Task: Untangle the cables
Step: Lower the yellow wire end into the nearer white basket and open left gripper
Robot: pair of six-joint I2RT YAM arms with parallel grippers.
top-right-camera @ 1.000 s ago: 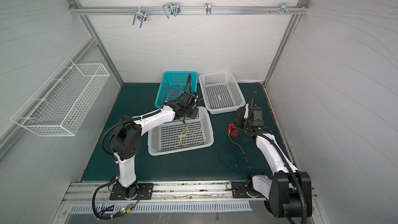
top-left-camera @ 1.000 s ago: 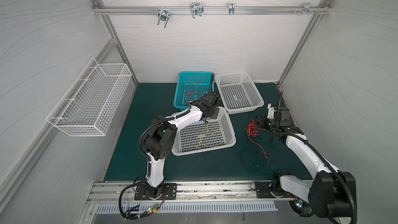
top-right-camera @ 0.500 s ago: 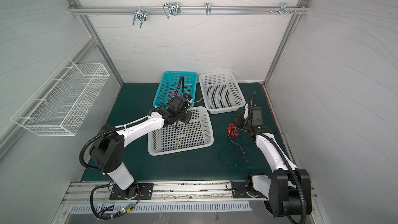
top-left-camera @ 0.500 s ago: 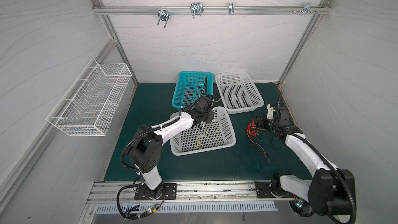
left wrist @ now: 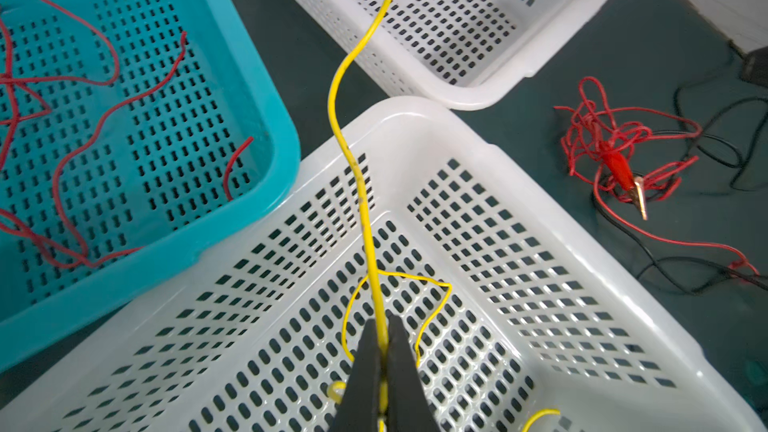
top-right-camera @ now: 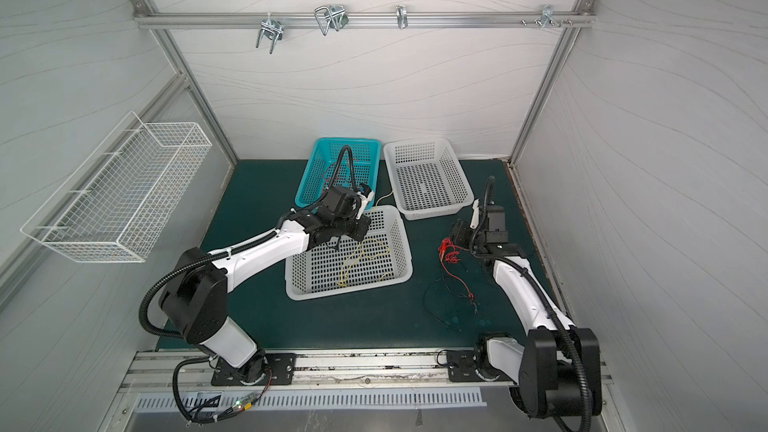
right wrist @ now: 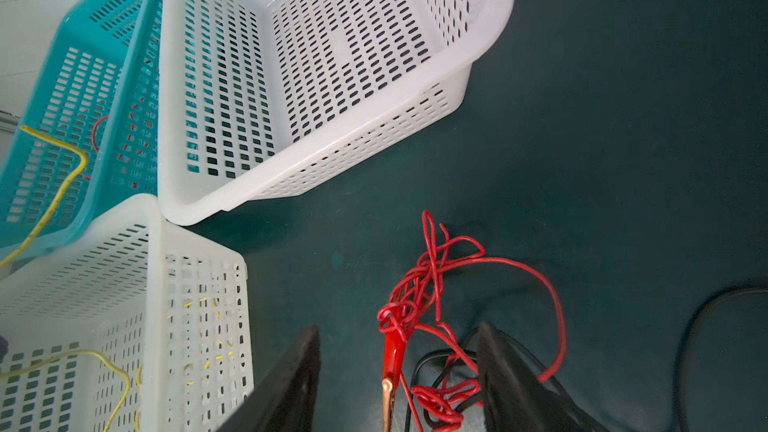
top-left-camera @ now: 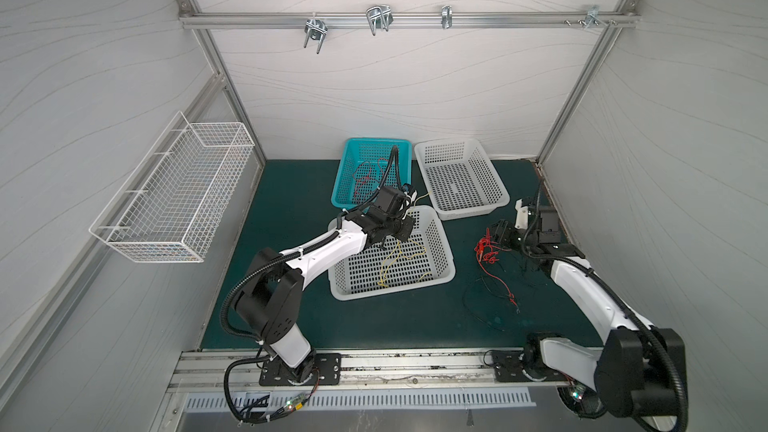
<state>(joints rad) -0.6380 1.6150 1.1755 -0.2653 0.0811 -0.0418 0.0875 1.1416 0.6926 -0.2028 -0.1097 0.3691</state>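
Swung further left since a second ago is the elbow of the left arm [top-left-camera: 328, 249], which in both top views is stretched over the near white basket [top-left-camera: 395, 290]. In the left wrist view the left gripper [left wrist: 382, 338] is clamped on a yellow cable [left wrist: 365, 209]. In the right wrist view the right gripper [right wrist: 397, 332] is seen open, tangled red cables [right wrist: 399, 312] lying between its jaws on the green mat [right wrist: 623, 160].

Here's a robot lab cell: white panelled walls [top-left-camera: 395, 89], aluminium rail [top-left-camera: 257, 20] overhead, left arm [top-left-camera: 328, 248] and right arm [top-left-camera: 582, 290] bolted beside the green table [top-left-camera: 291, 201].
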